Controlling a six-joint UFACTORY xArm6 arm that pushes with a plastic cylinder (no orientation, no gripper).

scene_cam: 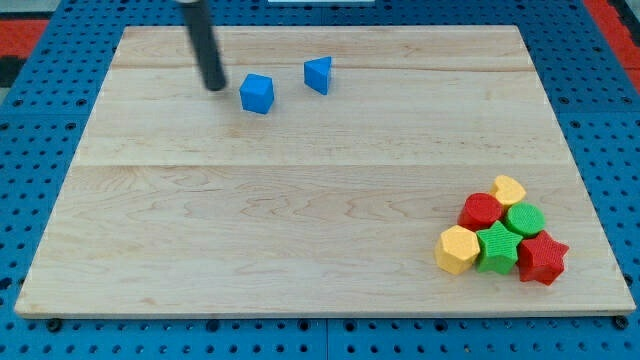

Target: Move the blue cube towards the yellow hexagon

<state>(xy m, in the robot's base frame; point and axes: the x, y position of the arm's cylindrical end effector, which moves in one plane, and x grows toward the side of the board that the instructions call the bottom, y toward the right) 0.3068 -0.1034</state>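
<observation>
The blue cube [257, 94] sits near the view's top, left of centre, on the wooden board [300, 200]. The yellow hexagon [458, 249] lies at the view's bottom right, at the left edge of a cluster of blocks. My tip [215, 86] is just left of the blue cube, a small gap between them. The dark rod rises from the tip toward the view's top.
A blue triangular block [318, 74] sits right of the cube. Beside the hexagon are a green star [497, 248], a red star [542, 258], a green block [524, 219], a red block [481, 211] and a yellow heart [509, 190].
</observation>
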